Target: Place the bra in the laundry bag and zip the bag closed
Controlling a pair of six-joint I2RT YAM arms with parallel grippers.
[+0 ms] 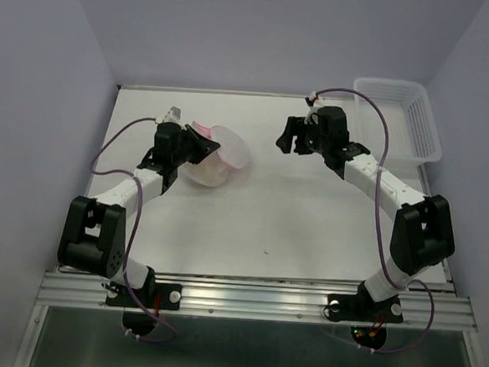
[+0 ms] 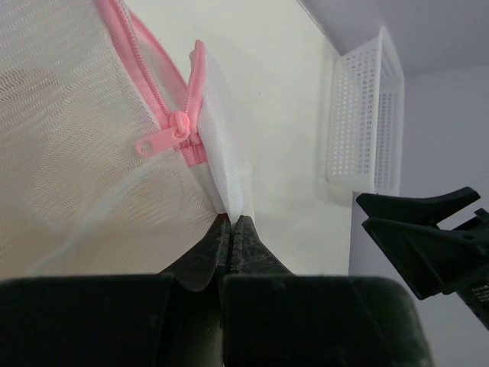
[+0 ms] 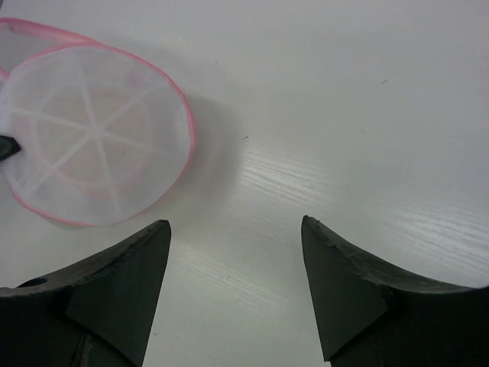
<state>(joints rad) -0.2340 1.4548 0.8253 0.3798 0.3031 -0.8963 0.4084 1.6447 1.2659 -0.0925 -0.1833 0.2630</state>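
From the top view, the left gripper [image 1: 202, 144] is at the upper left part of the laundry bag [image 1: 219, 157], which hangs from it over the left part of the white table [image 1: 292, 229]; the right gripper [image 1: 291, 137] hangs over the table with its fingers spread, well apart from the bag; a white slotted basket [image 1: 400, 117] stands in the far right corner.

In the left wrist view, the left gripper [image 2: 231, 223] has its two fingers pressed together on a fold of the white mesh of the bag [image 2: 221, 153]; the pink zipper pull [image 2: 170, 138] hangs just above this place, and past the pull the two pink edges go apart; a tan shade, which seems to be the bra [image 2: 46, 153], shows dimly through the mesh.

In the right wrist view, the right gripper [image 3: 235, 226] is wide open and holds nothing; the bag [image 3: 95, 145] is at the upper left, its round face with white ribs turned to the camera.
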